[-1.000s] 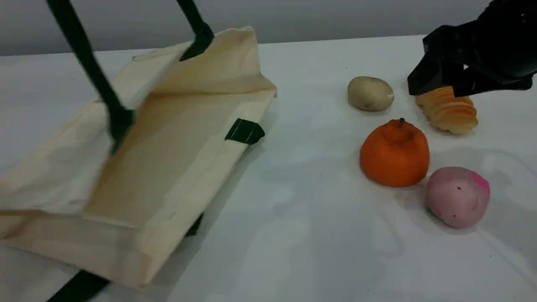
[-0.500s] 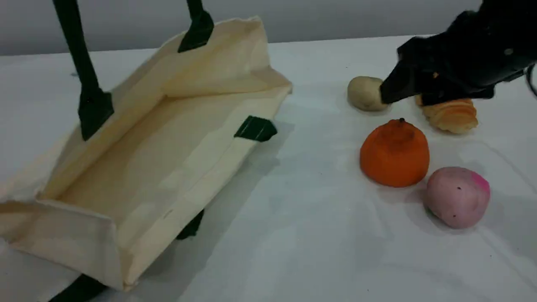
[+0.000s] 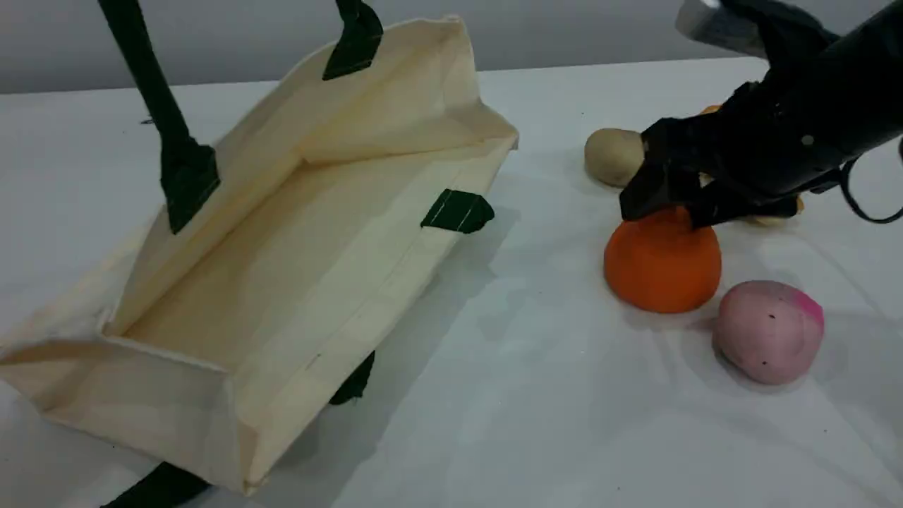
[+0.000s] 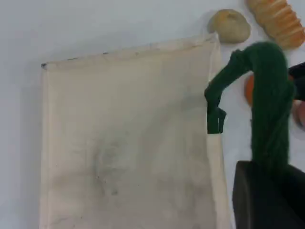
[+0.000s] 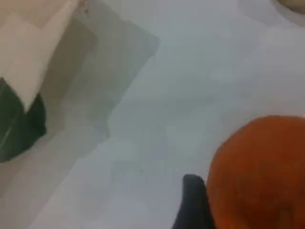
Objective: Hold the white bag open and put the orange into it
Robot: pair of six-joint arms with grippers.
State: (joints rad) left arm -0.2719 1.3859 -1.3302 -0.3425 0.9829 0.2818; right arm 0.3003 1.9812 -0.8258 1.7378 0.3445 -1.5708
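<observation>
Scene view. White desk. On its left, the white bag, a cream canvas tote, mouth gaping toward the camera, its far wall raised by a dark green handle that runs up out of the top edge; a second green handle lies flat under the near corner. On the right, the orange stands on the desk, well apart from the bag. The right gripper, black, sits at the top of the orange, fingers spread wide to either side of the fruit's crown, not clenched on it. Behind it a beige potato-like item; a ridged bread loaf mostly hidden by the gripper. A pink ball lies just beside the orange, nearer the camera.

Left wrist view. Bag seen from above as a pale rectangle. Green handle rises from the bag's right edge into the left gripper, which is clenched on it. Potato-like item and bread loaf at top right; a sliver of the orange behind the handle.

Right wrist view. The orange fills the lower right; one dark fingertip stands just beside its left flank. Whether they touch cannot be told. Bag corner at upper left.
</observation>
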